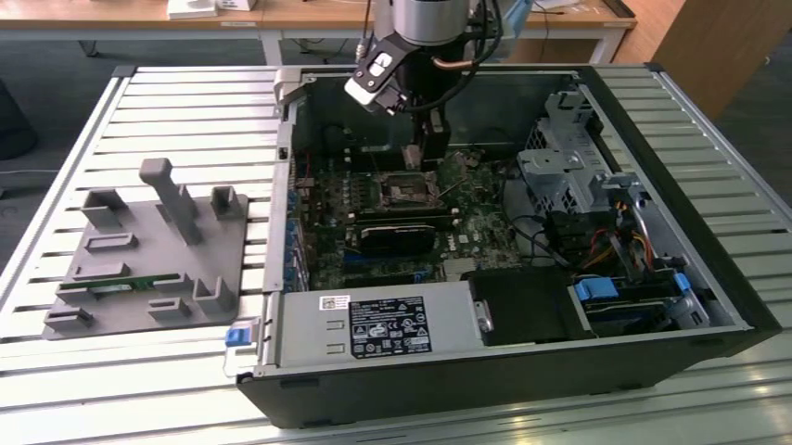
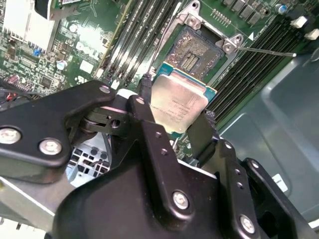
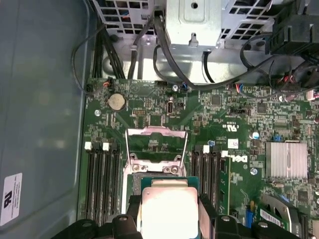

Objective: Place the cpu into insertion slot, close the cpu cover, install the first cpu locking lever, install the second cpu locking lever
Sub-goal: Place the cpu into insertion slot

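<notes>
the hand point(image 2: 174, 113) is narrowed onto the one cpu point(image 2: 180, 97), gripping two of its edges and holding it just over the one insertion slot point(image 2: 197, 52), not yet seated. this looks like the first step; seating calls for squaring the cpu to the slot. the one cpu cover point(image 3: 156, 131) stands open, and two thin levers point(image 2: 264, 51) look swung clear.

In the exterior view the computer case point(image 1: 693, 139) lies on the tabletop point(image 1: 185, 102), with a fixture block point(image 1: 148, 269) at its 9 o'clock. Inside, around the insertion slot point(image 1: 405, 185) — a card point(image 1: 399, 232) at 6 o'clock, the power supply point(image 1: 371, 329) beyond it, the drive cage point(image 1: 563, 176) at 3 o'clock. The cpu point(image 2: 179, 99) hangs in the claw point(image 2: 175, 105) above the slot, not touching it.
</notes>
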Available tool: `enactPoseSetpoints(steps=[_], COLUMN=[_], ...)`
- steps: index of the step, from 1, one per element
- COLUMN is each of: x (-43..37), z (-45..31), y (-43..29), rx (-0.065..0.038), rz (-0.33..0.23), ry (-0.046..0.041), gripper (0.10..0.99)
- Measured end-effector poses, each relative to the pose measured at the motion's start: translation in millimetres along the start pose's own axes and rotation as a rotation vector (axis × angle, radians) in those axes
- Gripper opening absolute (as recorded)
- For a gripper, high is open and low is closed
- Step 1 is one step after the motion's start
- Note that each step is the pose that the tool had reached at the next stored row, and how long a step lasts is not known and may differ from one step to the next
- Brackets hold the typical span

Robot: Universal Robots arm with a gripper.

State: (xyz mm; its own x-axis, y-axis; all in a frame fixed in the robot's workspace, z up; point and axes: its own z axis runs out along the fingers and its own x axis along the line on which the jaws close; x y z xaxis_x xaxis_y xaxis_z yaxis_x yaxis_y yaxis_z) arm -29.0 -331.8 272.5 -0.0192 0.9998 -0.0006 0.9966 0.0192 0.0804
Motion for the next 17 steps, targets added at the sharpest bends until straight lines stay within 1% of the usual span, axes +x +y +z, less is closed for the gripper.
enactPoseSetpoints(steps=[4,8,15,17], x=[0.6,0.8,1.6,1.6], z=[1.7,4.1,15.5,17.7], y=[0.0,-4.3,-7.4,-7.8], rx=[0.0,-0.003,-0.003,-0.003], rz=[0.004,0.004,0.004,0.007], ry=[-0.0002,-0.0002,-0.0011,-0.0013], gripper=[0.537,0.537,0.537,0.537])
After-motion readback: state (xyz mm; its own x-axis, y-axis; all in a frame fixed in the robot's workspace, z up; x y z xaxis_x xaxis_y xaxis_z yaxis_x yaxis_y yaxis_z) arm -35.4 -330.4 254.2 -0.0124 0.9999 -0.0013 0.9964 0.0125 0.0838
